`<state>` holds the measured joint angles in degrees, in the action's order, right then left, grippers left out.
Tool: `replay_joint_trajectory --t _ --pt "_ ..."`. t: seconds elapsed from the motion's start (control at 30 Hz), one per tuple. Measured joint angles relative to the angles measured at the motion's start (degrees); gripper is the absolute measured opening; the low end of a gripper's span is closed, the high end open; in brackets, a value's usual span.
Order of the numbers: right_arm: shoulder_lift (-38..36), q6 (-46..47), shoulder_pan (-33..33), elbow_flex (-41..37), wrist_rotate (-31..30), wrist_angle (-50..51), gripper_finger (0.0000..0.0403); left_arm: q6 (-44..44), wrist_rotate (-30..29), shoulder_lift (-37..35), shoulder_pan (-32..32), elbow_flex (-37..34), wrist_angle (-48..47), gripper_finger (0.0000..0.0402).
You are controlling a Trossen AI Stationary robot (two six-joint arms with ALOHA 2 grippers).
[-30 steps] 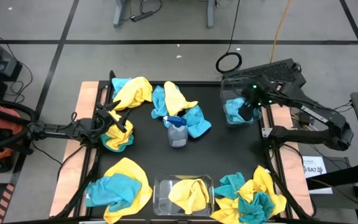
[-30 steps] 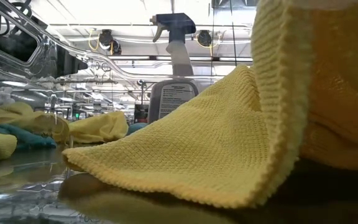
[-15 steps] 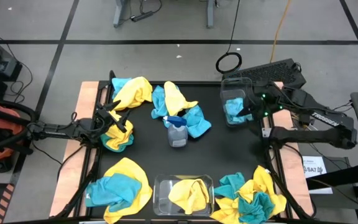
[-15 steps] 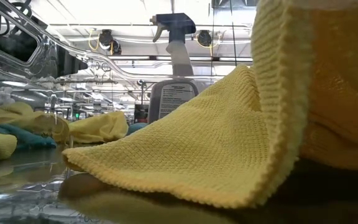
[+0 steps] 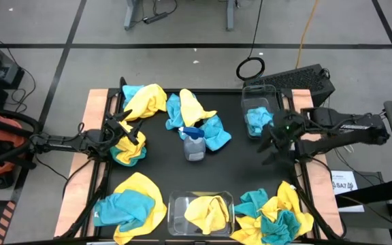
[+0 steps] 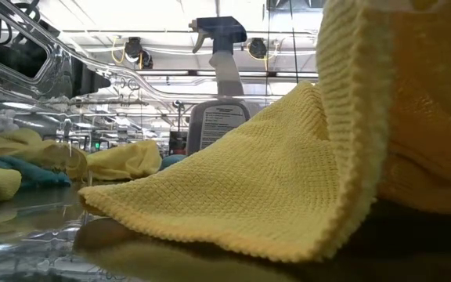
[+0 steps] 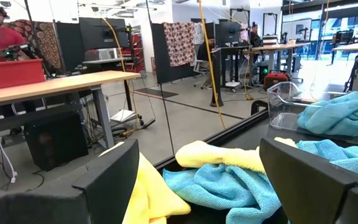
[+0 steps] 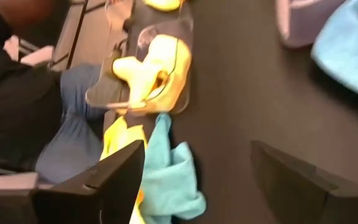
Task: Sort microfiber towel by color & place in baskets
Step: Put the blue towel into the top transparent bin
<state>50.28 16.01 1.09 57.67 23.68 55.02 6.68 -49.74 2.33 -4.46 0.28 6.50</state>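
Right hand part open, empty, beside teal-filled bin; seated person only in its wrist view

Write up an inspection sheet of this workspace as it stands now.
Surface: black table top, bare in the middle.
Job's things: yellow and teal microfiber towels in five mixed heaps, e.g. near-left heap; clear plastic bin at the near edge holds yellow towels; clear plastic bin on the right holds teal towels.
Clutter: clear spray bottle with blue trigger, centre of the table.
Grippers: left claw open, over the left-edge heap; right claw open, empty, above bare table beside the teal bin.
Cables: black cable loop on the floor beyond the table.
Surroundings: person in a red top at a desk; open workshop floor.
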Motion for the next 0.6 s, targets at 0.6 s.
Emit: replay_joint_trajectory --t 0.6 --pt "10.22 22.04 26.47 0.00 -4.35 -1.70 0.0280 0.00 0.00 0.00 -0.01 0.00 0.02 0.0338"
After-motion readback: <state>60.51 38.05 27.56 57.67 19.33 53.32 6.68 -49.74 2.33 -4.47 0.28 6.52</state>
